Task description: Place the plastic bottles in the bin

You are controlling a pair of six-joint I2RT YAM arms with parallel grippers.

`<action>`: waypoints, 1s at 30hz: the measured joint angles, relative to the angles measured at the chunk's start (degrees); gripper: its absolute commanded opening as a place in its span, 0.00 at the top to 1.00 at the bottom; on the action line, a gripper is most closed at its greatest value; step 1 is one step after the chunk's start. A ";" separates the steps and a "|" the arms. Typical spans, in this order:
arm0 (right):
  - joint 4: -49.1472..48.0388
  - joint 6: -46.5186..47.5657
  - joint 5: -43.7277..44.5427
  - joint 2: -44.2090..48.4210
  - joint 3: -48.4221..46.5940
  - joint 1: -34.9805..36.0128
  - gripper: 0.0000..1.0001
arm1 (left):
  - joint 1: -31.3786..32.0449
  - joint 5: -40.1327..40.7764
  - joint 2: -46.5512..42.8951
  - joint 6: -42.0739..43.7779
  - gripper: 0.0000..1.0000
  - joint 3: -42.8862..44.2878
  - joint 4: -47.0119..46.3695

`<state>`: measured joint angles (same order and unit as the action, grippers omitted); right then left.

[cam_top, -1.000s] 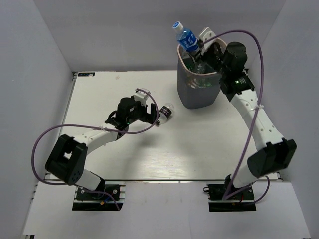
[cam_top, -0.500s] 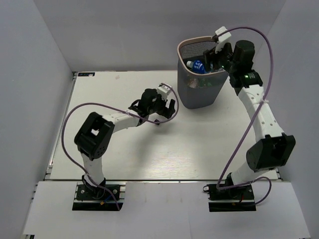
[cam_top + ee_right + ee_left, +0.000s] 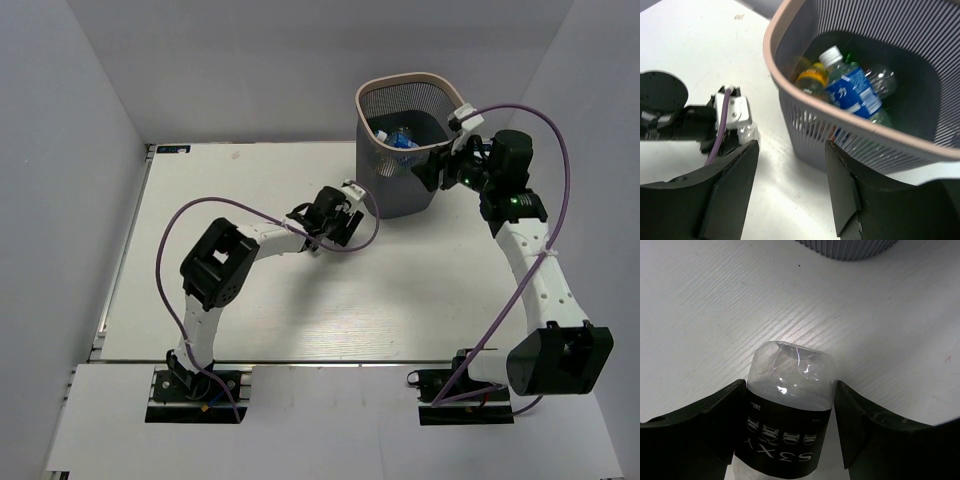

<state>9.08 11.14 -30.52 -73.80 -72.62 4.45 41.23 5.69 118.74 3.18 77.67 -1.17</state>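
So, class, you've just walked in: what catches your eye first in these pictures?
The tall grey mesh bin stands at the far side of the table, a blue-labelled bottle lying among others inside. Just left of it, the left gripper clamps a clear black-labelled bottle, while the right gripper hangs open beside the rim.

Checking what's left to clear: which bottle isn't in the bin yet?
The clear black-labelled bottle, in the left pincer beside the bin; the blue-labelled bottle and the others lie inside it.
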 measured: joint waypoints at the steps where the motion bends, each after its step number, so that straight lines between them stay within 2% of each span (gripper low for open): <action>1: 0.20 -0.20 -0.63 0.46 1.01 -0.31 0.39 | 0.07 0.46 -0.07 0.04 0.73 0.04 0.28; 2: 0.35 -0.28 -1.22 0.85 1.75 -0.59 0.37 | 0.13 1.03 -0.15 0.07 0.77 0.07 0.70; 3: 0.44 -0.28 -1.79 1.16 2.29 -0.85 0.30 | 0.15 1.46 -0.42 0.11 0.78 0.07 1.14; 5: 1.16 -0.28 -3.39 1.64 2.93 -1.36 0.21 | 0.13 2.27 -1.49 0.00 0.78 0.07 2.71; 6: 1.73 -0.07 -4.11 1.88 3.17 -1.55 0.19 | 0.00 2.56 -2.56 -0.24 0.80 0.07 3.54; 7: 2.86 0.92 -5.25 2.12 3.21 -1.77 0.24 | -0.15 2.60 -4.37 -0.76 0.80 0.04 4.46; 8: 4.15 2.25 -6.60 2.38 3.32 -1.90 0.36 | -0.39 2.58 -6.47 -1.11 0.80 0.00 5.05; 9: 5.38 4.52 -8.11 2.86 3.82 -2.10 0.60 | -0.66 2.47 -9.38 -1.46 0.80 0.02 5.25; 10: 6.73 7.54 -9.86 3.56 4.66 -2.21 1.00 | -0.92 2.27 -12.48 -1.66 0.81 0.07 5.05; 12: 11.19 13.40 -14.14 5.22 7.02 -2.29 1.00 | -1.38 0.61 -18.91 -1.73 0.81 1.42 4.55; 14: 16.68 21.09 -17.81 6.93 10.21 -2.19 1.00 | -1.81 -2.05 -23.04 -1.92 0.81 7.19 3.13; 19: 27.98 35.06 -21.05 7.34 17.18 -1.81 1.00 | -1.75 -11.17 -25.18 -5.11 0.80 22.03 -6.05; 20: 29.38 36.68 -20.85 6.75 18.12 -1.81 0.97 | -1.75 -12.70 -24.79 -6.32 0.80 23.52 -7.89; 23: 31.54 39.60 -20.02 4.55 19.56 -1.75 0.97 | -1.66 -17.25 -20.04 -10.47 0.77 29.42 -12.70; 30: 31.50 41.38 -17.40 1.84 22.16 -0.70 0.97 | -1.60 -21.79 3.80 -22.95 0.72 45.72 -21.55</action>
<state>40.58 52.51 -47.92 -71.96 -50.46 3.75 39.64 -16.10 122.54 -19.77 123.39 -22.72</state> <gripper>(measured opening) 0.033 0.773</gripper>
